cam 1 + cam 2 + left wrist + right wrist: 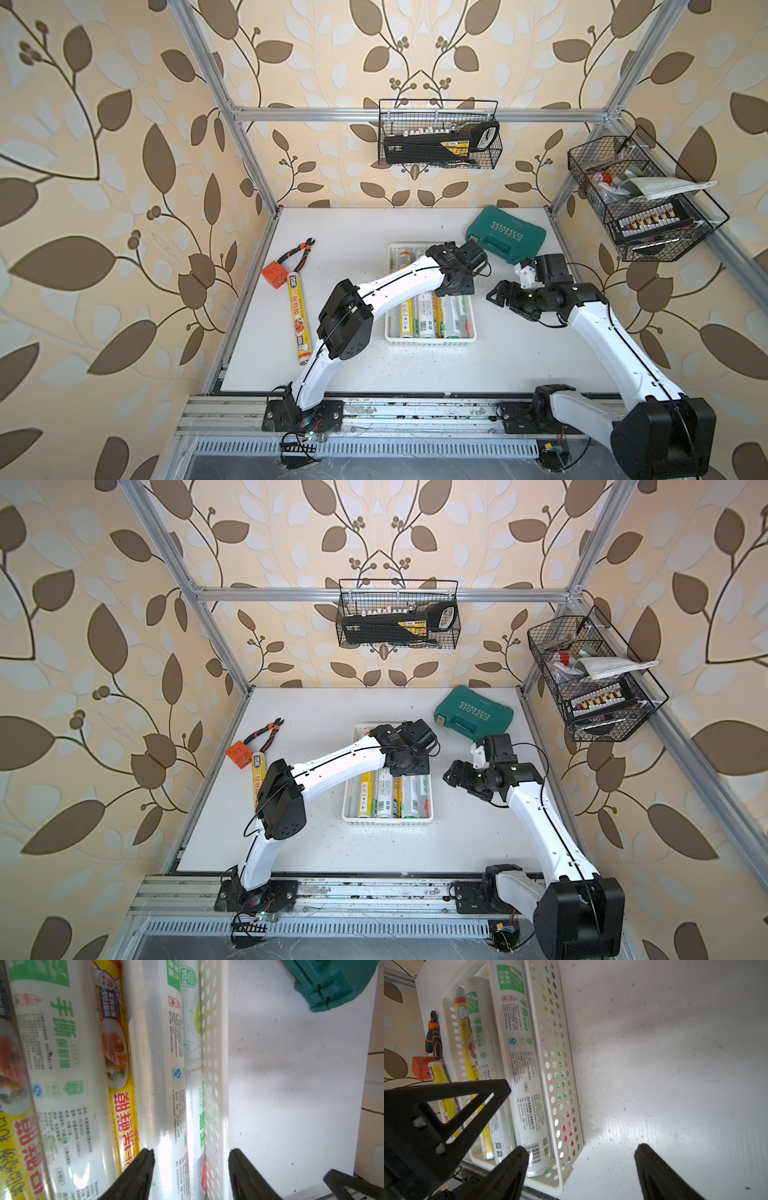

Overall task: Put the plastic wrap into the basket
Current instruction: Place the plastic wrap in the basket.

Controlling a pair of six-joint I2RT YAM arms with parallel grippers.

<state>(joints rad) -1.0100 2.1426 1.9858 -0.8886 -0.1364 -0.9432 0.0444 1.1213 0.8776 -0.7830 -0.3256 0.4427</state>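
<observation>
Top view, plastic wrap (427, 318) along basket (432, 341) (parallel)

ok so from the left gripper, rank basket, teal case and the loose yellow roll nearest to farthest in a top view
1. basket: right under the left gripper, jaws open over its right wall.
2. teal case: behind, to the right.
3. loose yellow roll: far off to the left.

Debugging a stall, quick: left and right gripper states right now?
Left gripper: open, holding nothing, over the basket.
Right gripper: open, empty.
</observation>
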